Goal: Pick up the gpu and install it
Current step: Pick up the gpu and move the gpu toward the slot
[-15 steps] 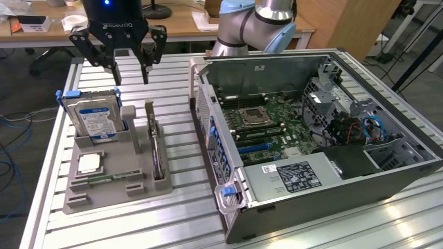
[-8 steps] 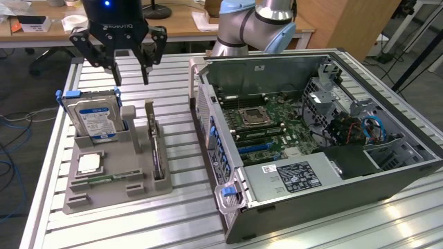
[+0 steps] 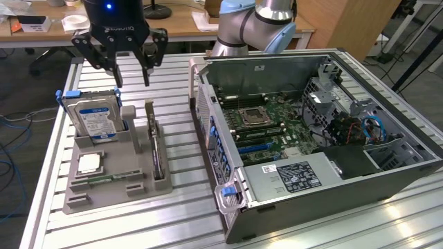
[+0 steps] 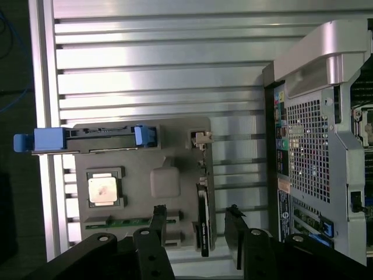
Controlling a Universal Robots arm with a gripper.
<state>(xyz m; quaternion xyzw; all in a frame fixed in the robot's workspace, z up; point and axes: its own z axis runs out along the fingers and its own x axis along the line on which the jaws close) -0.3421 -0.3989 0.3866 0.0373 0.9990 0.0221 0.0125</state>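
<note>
The pincer point(image 3: 132, 81) is held open and empty; the gpu point(image 4: 203, 224) is seen standing on edge below it, between its fingers, untouched.

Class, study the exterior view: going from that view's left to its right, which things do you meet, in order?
hard drive with the blue label → gpu standing on edge in the grey holder → CPU socket on the motherboard → blue cables inside the open case

place: robotics lab | cues: slotted aluminium table point(image 3: 173, 218), wooden desk point(image 3: 181, 23), floor cables point(image 3: 14, 120)
</note>
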